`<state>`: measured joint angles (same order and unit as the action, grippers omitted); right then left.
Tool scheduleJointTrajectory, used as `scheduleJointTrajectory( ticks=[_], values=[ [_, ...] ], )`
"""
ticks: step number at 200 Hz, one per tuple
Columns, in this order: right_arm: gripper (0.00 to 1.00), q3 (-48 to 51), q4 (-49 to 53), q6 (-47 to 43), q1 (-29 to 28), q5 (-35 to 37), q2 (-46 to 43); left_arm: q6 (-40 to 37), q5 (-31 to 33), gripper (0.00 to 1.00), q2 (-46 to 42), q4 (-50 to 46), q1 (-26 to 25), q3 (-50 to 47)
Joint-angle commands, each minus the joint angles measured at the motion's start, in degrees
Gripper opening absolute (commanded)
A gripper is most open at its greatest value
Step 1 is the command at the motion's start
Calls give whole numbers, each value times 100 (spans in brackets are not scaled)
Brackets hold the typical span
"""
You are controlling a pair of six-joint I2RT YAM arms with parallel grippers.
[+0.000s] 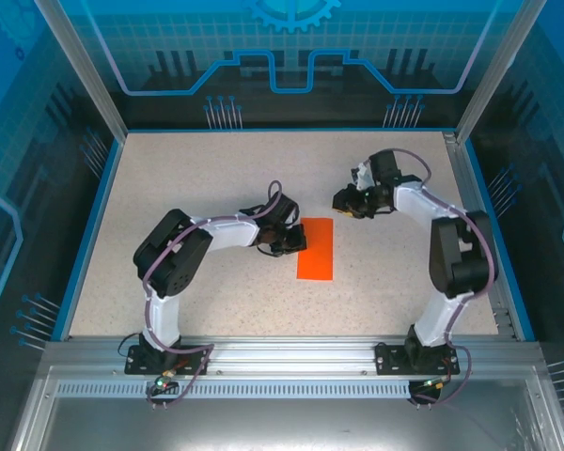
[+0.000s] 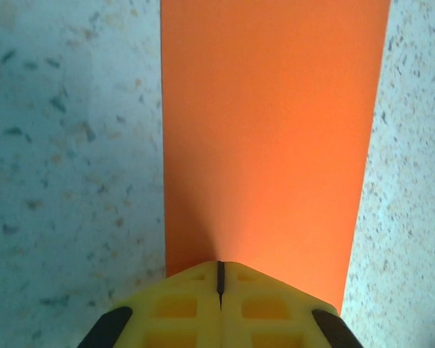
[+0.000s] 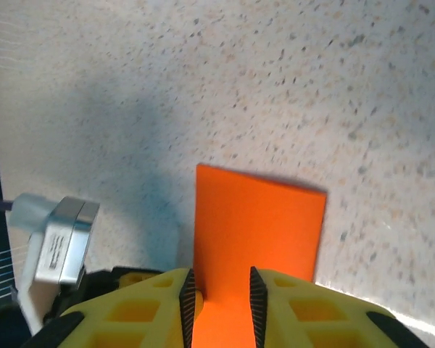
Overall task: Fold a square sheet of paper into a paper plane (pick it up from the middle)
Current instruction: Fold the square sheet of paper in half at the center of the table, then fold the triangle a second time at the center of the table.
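The square sheet of paper [image 1: 316, 250] lies flat on the speckled table, folded into a narrow bright orange rectangle. My left gripper [image 1: 289, 246] sits at its left long edge. In the left wrist view its yellow fingers are shut [image 2: 220, 264], tips resting over the paper [image 2: 268, 130]. My right gripper [image 1: 344, 200] hovers just beyond the paper's far right corner. In the right wrist view its jaws [image 3: 219, 279] stand a little apart. The paper [image 3: 264, 217] shows through the gap and beyond it, and nothing is clamped.
The left arm's silver wrist camera [image 3: 58, 246] shows to the left of my right fingers. Blue-trimmed walls [image 1: 89, 225] and aluminium posts ring the table [image 1: 197, 169]. A metal rail [image 1: 282, 352] runs along the near edge between the arm bases.
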<state>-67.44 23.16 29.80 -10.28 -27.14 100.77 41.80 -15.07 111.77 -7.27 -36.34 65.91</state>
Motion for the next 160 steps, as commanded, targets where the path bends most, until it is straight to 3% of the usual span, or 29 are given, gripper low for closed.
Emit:
scheduleJointTrajectory(
  ticks=[1, 45, 77, 160],
  values=[
    [30, 654, -181, 190, -225, 98, -105, -102, -223, 11, -437, 124, 13, -86],
    [29, 1380, -383, 413, -595, 426, -469, 195, -116, 29, -801, 349, 342, -518],
    [31, 1576, -461, 491, -744, 492, -590, 390, -637, 36, -713, 693, 684, -665],
    [31, 1470, -359, 483, -913, 615, -250, 531, -963, 40, -368, 829, 684, -536]
  ],
)
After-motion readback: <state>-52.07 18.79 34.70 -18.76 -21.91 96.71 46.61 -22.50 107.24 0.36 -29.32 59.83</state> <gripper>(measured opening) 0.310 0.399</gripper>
